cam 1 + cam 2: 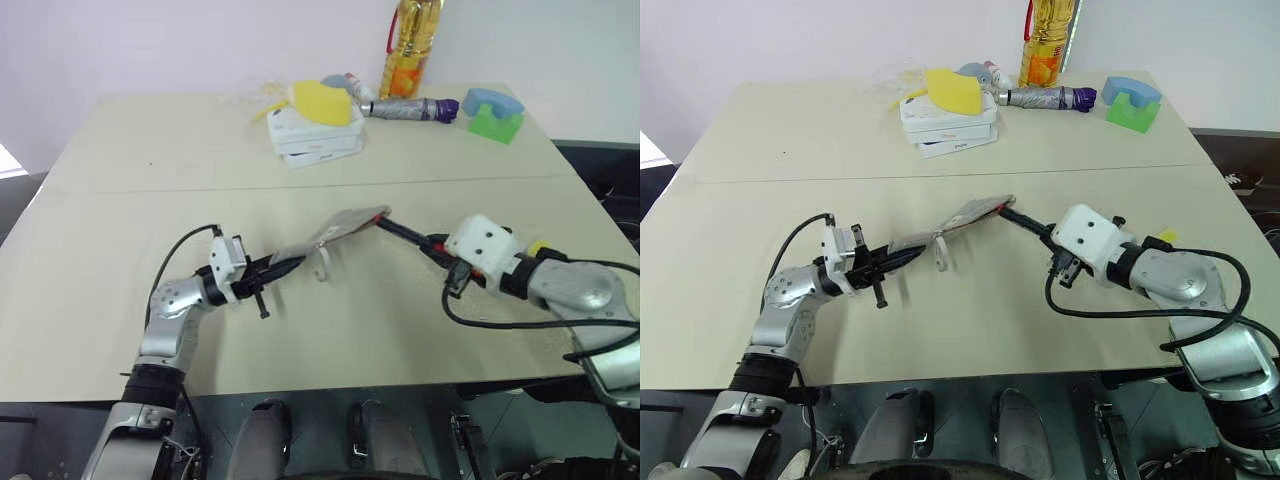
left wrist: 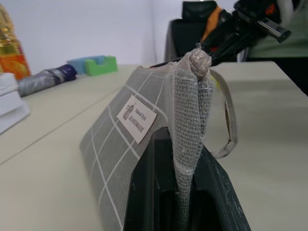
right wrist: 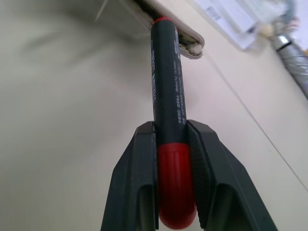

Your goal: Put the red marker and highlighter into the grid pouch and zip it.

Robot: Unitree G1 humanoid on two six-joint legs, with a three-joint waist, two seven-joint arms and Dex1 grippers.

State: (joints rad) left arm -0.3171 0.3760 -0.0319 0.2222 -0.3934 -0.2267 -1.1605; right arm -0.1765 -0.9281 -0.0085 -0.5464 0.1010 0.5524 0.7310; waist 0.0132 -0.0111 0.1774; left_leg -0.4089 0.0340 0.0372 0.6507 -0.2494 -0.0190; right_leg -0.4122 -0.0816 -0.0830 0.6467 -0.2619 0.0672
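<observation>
My left gripper (image 1: 285,264) is shut on one end of the grey grid pouch (image 1: 338,232), holding it raised off the table with its white label (image 2: 137,118) showing. A loop strap (image 2: 230,130) hangs from the pouch. My right gripper (image 3: 172,139) is shut on the red cap end of the red marker (image 3: 166,82). The marker's black barrel (image 1: 405,232) points at the pouch's far end, its tip at the open edge there. A small yellow piece (image 1: 1166,237), possibly the highlighter, peeks out behind my right wrist.
At the table's back stand stacked white boxes (image 1: 318,145) with a yellow block (image 1: 325,100) on top. A folded umbrella (image 1: 412,108), an oil bottle (image 1: 410,50) and blue and green blocks (image 1: 495,112) are also there. A seam (image 1: 150,188) crosses the table.
</observation>
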